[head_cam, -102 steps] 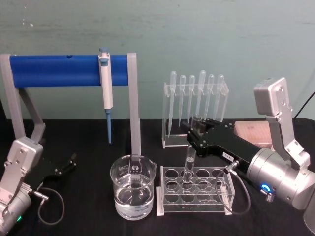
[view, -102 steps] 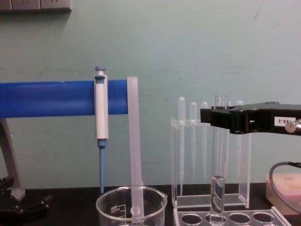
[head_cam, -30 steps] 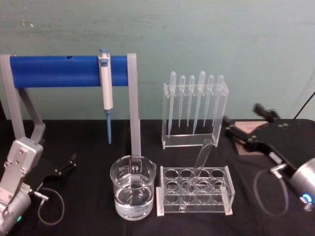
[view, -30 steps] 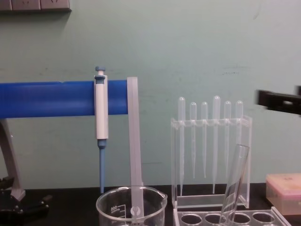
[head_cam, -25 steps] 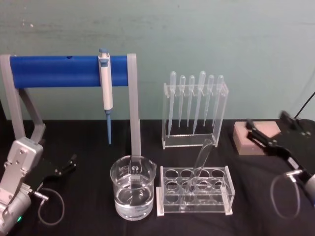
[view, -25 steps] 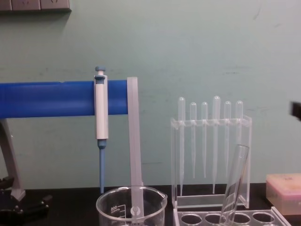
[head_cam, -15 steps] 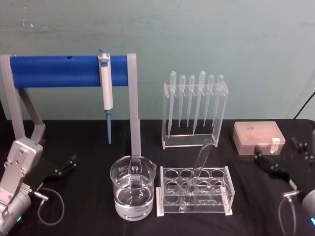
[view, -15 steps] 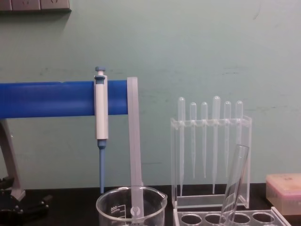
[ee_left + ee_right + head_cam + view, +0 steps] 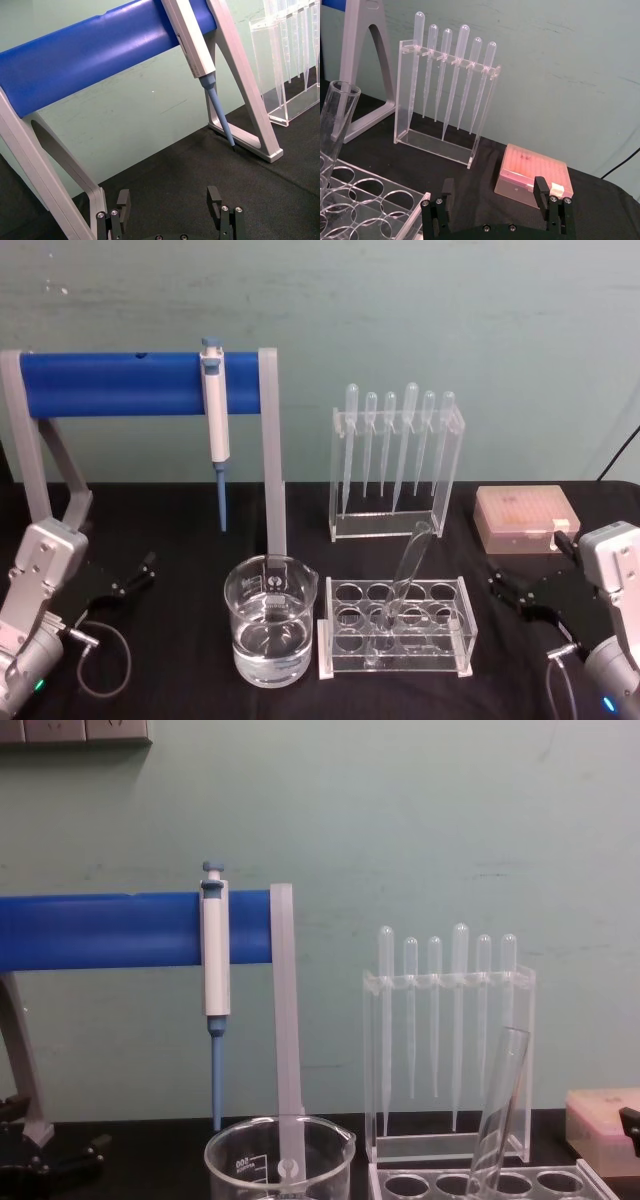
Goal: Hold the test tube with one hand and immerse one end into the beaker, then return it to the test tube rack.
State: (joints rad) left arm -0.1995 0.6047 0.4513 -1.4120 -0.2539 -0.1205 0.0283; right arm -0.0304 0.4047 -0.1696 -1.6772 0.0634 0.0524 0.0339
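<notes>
The test tube point(image 9: 406, 573) leans tilted in a hole of the clear rack point(image 9: 449, 660), its open rim up and nothing holding it. It also rises from the rack in the chest view point(image 9: 497, 1108) and stands near in the right wrist view point(image 9: 337, 115). The beaker point(image 9: 271, 633), part full of clear liquid, stands just left of the rack. My right gripper point(image 9: 530, 562) is open, low over the table to the right of the rack, apart from the tube point(image 9: 494, 190). My left gripper point(image 9: 135, 575) rests open at the far left point(image 9: 169, 200).
A blue-barred stand point(image 9: 140, 383) holds a white-and-blue pipettor point(image 9: 215, 420) behind the beaker. A clear rack of several plastic pipettes point(image 9: 398, 465) stands behind the tube rack. A pink tip box point(image 9: 526, 520) sits at the back right on the black table point(image 9: 180, 520).
My right gripper has drawn back to the right and down, away from the rack, with its wrist now at the right edge. The tube now leans in the rack. The left arm is still.
</notes>
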